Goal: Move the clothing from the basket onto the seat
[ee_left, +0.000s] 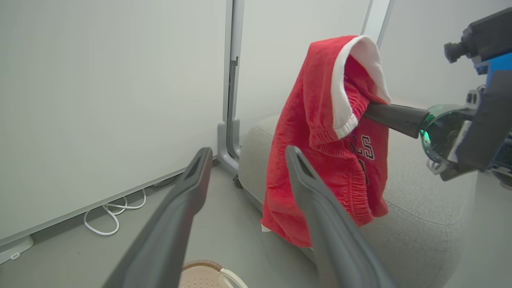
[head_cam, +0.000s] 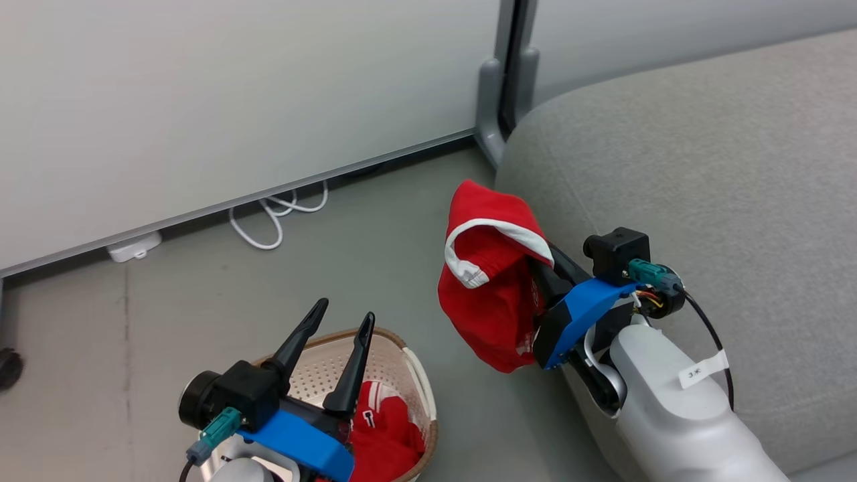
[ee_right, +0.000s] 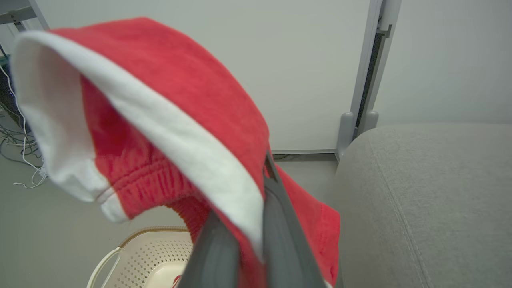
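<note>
A pair of red shorts (head_cam: 492, 288) with a white band hangs in the air beside the grey seat (head_cam: 703, 167), and my right gripper (head_cam: 546, 264) is shut on it. In the right wrist view the shorts (ee_right: 180, 100) drape over my closed fingers (ee_right: 280, 232), with the seat (ee_right: 432, 192) to the right. My left gripper (head_cam: 345, 309) stands open and empty above the cream basket (head_cam: 321, 368). More red clothing (head_cam: 385, 428) lies inside the basket. The left wrist view shows my open left gripper (ee_left: 248, 152) facing the hanging shorts (ee_left: 328, 160), which bear black-and-white lettering.
A white panel wall runs along the back, with a grey post foot (head_cam: 495, 100) at the seat's corner. A looped white cable (head_cam: 274, 214) and a white plug block (head_cam: 134, 246) lie on the grey floor by the wall. A dark wheel (head_cam: 10, 368) sits at the left edge.
</note>
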You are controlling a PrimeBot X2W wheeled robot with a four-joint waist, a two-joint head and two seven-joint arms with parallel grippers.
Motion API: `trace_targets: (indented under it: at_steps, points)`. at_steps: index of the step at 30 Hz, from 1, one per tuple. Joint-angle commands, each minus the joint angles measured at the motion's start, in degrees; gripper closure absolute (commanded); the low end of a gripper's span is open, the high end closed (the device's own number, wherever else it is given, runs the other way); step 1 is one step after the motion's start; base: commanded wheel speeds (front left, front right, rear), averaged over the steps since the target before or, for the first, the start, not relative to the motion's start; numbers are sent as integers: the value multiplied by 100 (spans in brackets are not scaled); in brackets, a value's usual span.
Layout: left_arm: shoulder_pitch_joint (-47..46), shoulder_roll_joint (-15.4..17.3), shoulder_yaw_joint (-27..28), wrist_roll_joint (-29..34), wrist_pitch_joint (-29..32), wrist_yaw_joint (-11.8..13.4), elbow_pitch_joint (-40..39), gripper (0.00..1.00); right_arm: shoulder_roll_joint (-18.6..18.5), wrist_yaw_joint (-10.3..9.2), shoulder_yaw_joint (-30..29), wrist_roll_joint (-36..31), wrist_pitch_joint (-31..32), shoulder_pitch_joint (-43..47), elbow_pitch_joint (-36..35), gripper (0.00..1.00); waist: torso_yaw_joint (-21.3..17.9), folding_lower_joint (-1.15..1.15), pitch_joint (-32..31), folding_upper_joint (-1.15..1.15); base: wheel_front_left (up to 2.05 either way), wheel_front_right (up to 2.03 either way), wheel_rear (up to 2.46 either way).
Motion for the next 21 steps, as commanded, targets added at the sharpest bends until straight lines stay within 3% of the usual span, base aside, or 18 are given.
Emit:
trace_targets:
  at_steps: [1, 13, 21]
  points:
    - [-86, 35, 3, 7, -27, -15, -21, 0, -14, 1, -21, -17, -32, 45, -45, 100, -435, 0, 105, 0, 0, 0, 0]
    - [-184, 206, -66, 20, -27, -15, -84, 0, -9, 1, -59, 24, -32, 136, -282, 100, -1654, 0, 291, 0, 0, 0, 0]
    - [-380, 253, -279, -42, -27, -15, -52, 0, -3, 1, -305, -55, -32, 236, -417, 100, -1887, 0, 478, 0, 0, 0, 0]
